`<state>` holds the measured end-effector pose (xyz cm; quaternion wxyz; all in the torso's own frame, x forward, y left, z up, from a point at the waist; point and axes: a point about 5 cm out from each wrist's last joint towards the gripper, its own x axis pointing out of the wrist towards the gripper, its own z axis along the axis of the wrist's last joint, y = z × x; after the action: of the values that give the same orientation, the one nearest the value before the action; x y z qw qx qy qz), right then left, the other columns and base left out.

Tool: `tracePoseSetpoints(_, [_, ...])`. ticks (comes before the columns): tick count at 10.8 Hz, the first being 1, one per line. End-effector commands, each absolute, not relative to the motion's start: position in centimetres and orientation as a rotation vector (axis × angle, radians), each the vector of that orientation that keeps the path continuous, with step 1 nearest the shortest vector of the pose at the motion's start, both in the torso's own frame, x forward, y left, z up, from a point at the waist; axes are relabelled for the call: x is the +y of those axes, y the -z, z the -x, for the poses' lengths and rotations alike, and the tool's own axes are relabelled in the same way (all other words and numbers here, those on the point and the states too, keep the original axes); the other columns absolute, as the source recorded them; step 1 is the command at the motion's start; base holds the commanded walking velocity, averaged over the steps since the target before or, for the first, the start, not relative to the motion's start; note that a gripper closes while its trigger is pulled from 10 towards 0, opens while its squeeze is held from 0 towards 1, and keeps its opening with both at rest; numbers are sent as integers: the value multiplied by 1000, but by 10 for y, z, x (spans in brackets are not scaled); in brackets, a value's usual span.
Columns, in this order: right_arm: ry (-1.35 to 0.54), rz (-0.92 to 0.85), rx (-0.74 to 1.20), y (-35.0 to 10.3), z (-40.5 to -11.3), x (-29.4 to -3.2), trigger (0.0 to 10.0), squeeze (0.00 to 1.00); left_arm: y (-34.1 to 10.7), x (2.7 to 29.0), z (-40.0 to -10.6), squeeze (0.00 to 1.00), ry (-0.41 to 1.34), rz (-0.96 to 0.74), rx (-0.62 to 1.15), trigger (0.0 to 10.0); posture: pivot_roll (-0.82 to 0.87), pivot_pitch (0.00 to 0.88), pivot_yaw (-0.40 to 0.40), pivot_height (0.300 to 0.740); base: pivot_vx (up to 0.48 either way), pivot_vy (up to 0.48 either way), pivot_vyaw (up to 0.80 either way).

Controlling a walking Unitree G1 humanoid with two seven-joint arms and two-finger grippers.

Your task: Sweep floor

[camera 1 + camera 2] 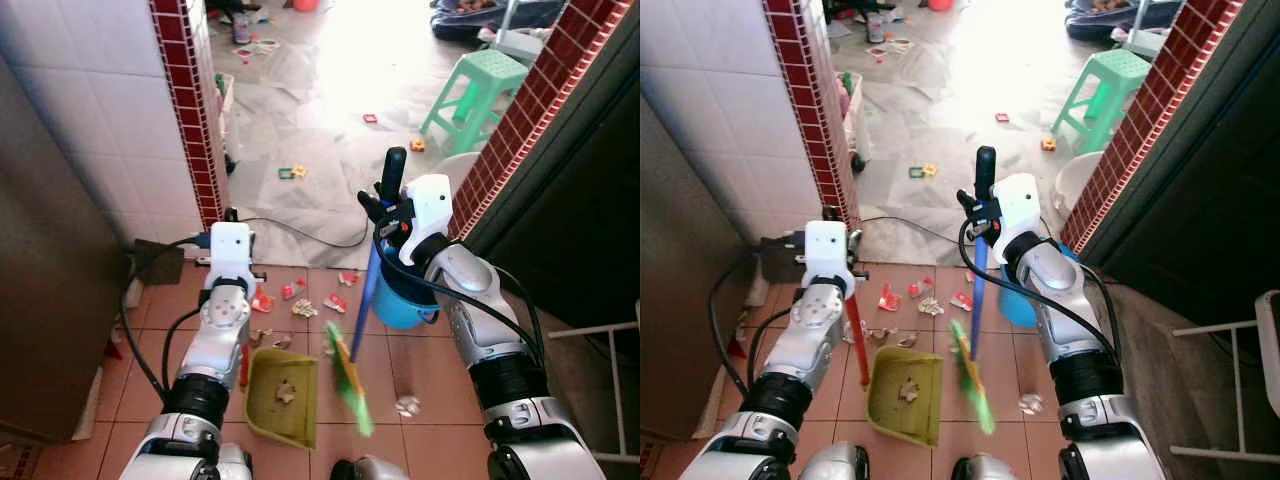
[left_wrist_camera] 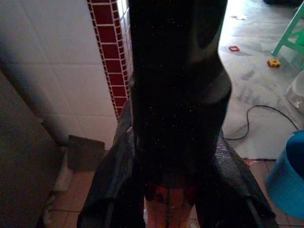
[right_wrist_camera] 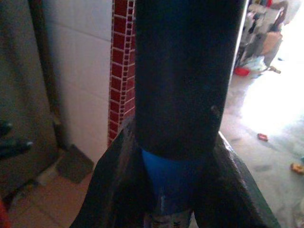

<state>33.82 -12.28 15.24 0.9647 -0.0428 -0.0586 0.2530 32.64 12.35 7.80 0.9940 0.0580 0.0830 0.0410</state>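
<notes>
Right tool (image 1: 392,192) is clamped round the blue broom handle (image 1: 370,290), forearm angled up and elbow bent, so the green bristles (image 1: 347,378) sit just beside the dustpan (image 1: 283,396). Left tool (image 1: 830,262) is pinching the pan's red handle (image 1: 857,340), arm reaching fwd and down. Main risk imo: a hard flick sends stuff over the pan's lip, or the pan skids (light plastic). Scraps (image 1: 300,300) farther out are still unswept, btw, and the blue bucket (image 1: 402,300) crowds the stroke.

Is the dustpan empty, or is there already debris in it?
Not empty. The green dustpan rests on the floor tiles with a small pale clump of debris inside, near its middle; more scraps lie on the floor beyond it.
</notes>
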Motion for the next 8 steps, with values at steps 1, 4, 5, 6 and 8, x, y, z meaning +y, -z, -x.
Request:
tracePoseSetpoints(1, [-472, 112, -230, -174, -341, -130, 10000, 0, -79, 122, -325, 0, -81, -171, 166, 10000, 32, 63, -65, 740, 0, 0, 0])
tracePoseSetpoints(4, [-388, 160, -307, -190, -346, -140, 10000, 0, -81, 121, -324, 0, -120, -197, 168, 10000, 31, 61, -66, 740, 0, 0, 0])
tracePoseSetpoints(5, [-399, 169, -280, -185, -349, -139, 10000, 0, -82, 125, -324, 0, -185, -233, 159, 10000, 31, 61, -66, 740, 0, 0, 0])
tracePoseSetpoints(6, [-421, 166, -263, -180, -348, -136, 10000, 0, -82, 126, -325, 0, -216, -250, 159, 10000, 37, 56, -69, 740, 0, 0, 0])
tracePoseSetpoints(8, [-592, 132, -152, -155, -341, -115, 10000, 0, -85, 127, -326, 0, -246, -248, 149, 10000, 43, 54, -67, 740, 0, 0, 0])
